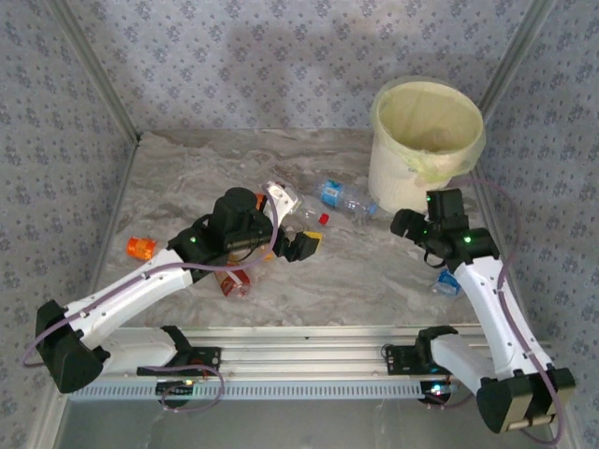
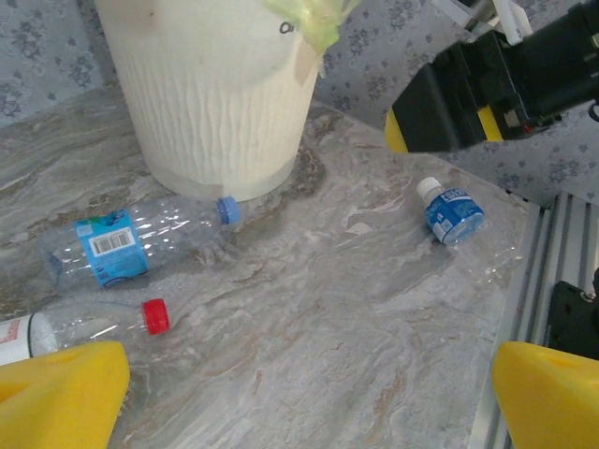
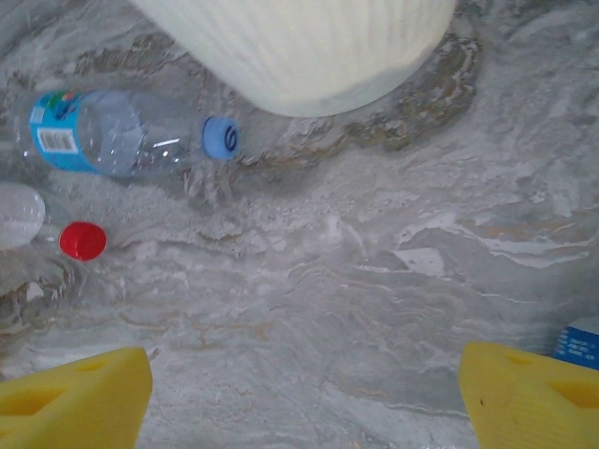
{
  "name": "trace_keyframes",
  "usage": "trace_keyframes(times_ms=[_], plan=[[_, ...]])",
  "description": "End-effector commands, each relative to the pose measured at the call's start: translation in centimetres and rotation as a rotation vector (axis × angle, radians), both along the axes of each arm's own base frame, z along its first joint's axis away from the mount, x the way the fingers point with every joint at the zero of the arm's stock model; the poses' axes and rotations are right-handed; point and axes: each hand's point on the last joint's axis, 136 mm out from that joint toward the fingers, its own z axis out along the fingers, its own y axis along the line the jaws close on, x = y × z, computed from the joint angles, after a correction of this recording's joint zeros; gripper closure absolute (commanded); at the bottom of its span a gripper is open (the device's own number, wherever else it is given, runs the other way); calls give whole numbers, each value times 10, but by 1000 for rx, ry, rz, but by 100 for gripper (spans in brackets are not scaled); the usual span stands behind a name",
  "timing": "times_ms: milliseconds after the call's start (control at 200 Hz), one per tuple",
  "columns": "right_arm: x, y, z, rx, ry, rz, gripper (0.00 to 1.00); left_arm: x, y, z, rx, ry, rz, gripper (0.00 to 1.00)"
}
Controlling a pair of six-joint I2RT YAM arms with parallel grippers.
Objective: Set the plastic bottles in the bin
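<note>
Bare marble tabletop [image 3: 374,309] lies under the right gripper [image 3: 304,393]. Ahead stand the cream-white plastic bin [image 3: 299,47] and a clear blue-capped bottle [image 3: 122,136].

The bin [image 2: 215,103] is cut off by the top edge in both wrist views. The red-capped bottle [image 2: 94,323] runs off the left edge of the left wrist view, its base behind a yellow finger [image 2: 56,393]. From above, the left arm [image 1: 168,271] covers most of a brown bottle [image 1: 234,281], and the right arm [image 1: 482,281] half hides a blue-labelled bottle [image 1: 446,286].

Left arm [image 1: 140,285] extended, left fingers [image 2: 56,398] spread wide, empty; right arm [image 1: 487,290] folded, right fingers [image 3: 533,398] apart, empty.
</note>
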Motion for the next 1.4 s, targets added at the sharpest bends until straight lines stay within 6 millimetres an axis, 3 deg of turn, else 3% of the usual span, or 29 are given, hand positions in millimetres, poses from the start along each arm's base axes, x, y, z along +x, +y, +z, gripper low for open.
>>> trace_keyframes(times_ms=[0, 370, 495, 645, 919, 1049, 1249, 1399], plan=[[4, 8, 6, -58, -55, -8, 12, 0, 3, 21, -18, -58, 10, 0], [0, 63, 2, -147, -160, 213, 11, 15, -2, 2, 4, -16, 33, 0], [-2, 67, -3, -157, -140, 229, 11, 24, -1, -3, 3, 25, 45, 0], [-16, 42, -14, -197, -71, 115, 11, 22, -7, -2, 27, 24, -25, 0], [-55, -40, -37, -272, 119, -189, 2, -12, -30, 4, -31, 74, -231, 0], [-75, -68, -48, -286, 199, -286, 0, -21, -34, 10, -65, 104, -268, 0], [-81, -87, -64, -213, 300, -424, 0, -47, -42, -6, 6, 70, -307, 0], [-90, -101, -84, -202, 389, -510, 0, -51, -46, -11, 38, 79, -310, 0]])
